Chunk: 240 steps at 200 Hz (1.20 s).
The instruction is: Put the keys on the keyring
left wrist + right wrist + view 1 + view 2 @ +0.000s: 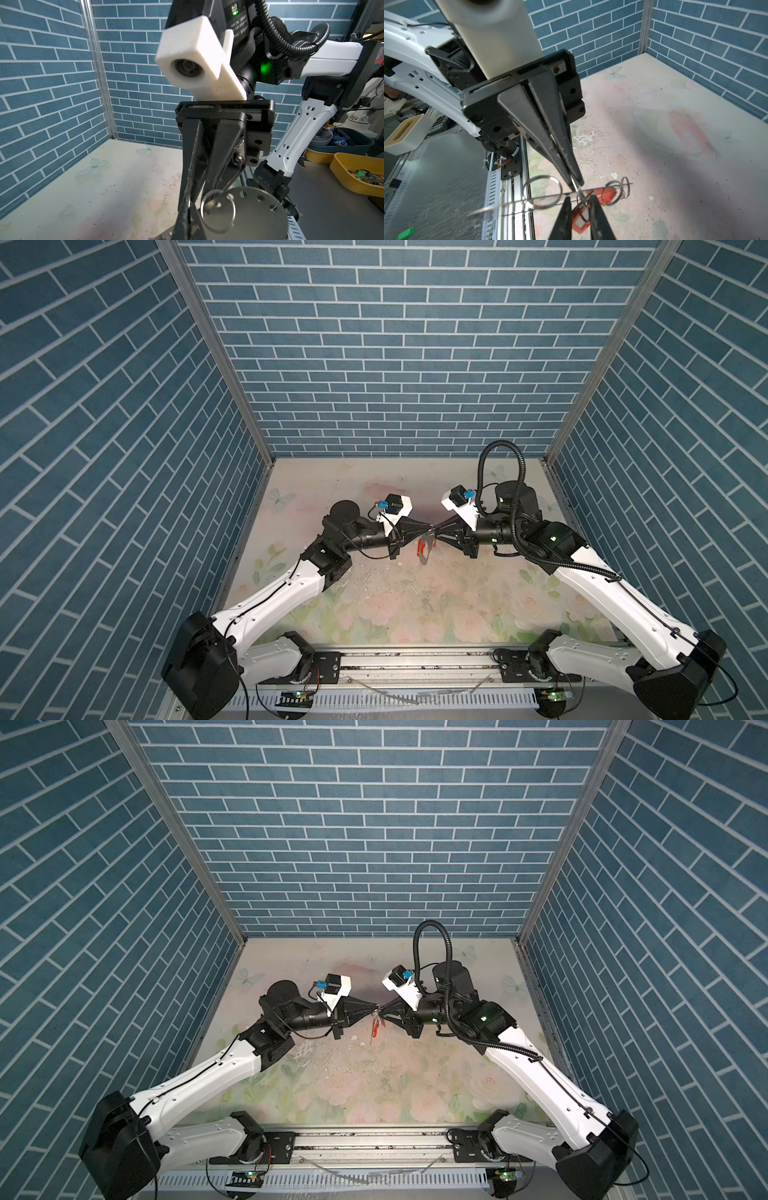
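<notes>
In both top views the two grippers meet tip to tip above the middle of the floral table. My left gripper (431, 526) (375, 1006) (189, 207) (576, 182) is shut on the keyring (424, 556) (255, 212). In the left wrist view the keyring is a flat grey plate with holes and silver rings. It hangs off the table, and the right wrist view shows it edge-on. The keys' orange-red tags (420, 549) (375, 1029) (576, 228) dangle from it. My right gripper (436, 531) (382, 1011) (198, 193) (580, 199) is slightly open, its fingers either side of a silver ring.
Blue brick walls enclose the table (415, 605) on three sides. A metal rail (415, 659) runs along the front edge. Off the table stand a yellow bin (353, 172) and a white box (404, 133). A green tag (405, 231) lies on the steel bench.
</notes>
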Available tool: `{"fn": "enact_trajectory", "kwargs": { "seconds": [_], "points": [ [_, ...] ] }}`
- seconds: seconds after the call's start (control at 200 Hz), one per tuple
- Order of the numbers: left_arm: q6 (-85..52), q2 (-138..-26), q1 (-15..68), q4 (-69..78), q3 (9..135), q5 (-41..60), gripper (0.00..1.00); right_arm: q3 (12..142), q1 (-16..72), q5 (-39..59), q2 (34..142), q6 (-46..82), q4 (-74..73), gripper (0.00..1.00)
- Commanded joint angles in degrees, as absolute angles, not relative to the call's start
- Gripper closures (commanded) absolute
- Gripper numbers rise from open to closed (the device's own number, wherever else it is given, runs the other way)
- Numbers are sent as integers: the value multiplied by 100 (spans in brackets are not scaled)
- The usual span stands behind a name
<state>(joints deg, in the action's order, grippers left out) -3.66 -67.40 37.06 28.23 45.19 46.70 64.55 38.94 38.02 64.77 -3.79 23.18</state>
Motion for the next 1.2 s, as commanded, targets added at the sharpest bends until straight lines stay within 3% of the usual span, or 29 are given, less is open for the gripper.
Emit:
{"fn": "enact_trajectory", "kwargs": {
  "seconds": [0.0, 0.69, 0.89, 1.195],
  "points": [
    [-548, -6664, 3713, 3494, 4466, 4540, 100, 6261, 3947, 3874, 6461, -41, 1943, 89],
    [-1931, -7431, 3660, 6349, 3887, 4541, 100, 6291, 4544, 4077, 6901, 168, 1255, 91],
    [-1947, -7552, 3657, 6517, 3857, 4494, 100, 6119, 4596, 4045, 6736, 519, 519, 92],
    [-2071, -7387, 3475, 6672, 3729, 4412, 100, 6024, 4605, 2900, 6129, 53, 1396, 75]
  ]
}}
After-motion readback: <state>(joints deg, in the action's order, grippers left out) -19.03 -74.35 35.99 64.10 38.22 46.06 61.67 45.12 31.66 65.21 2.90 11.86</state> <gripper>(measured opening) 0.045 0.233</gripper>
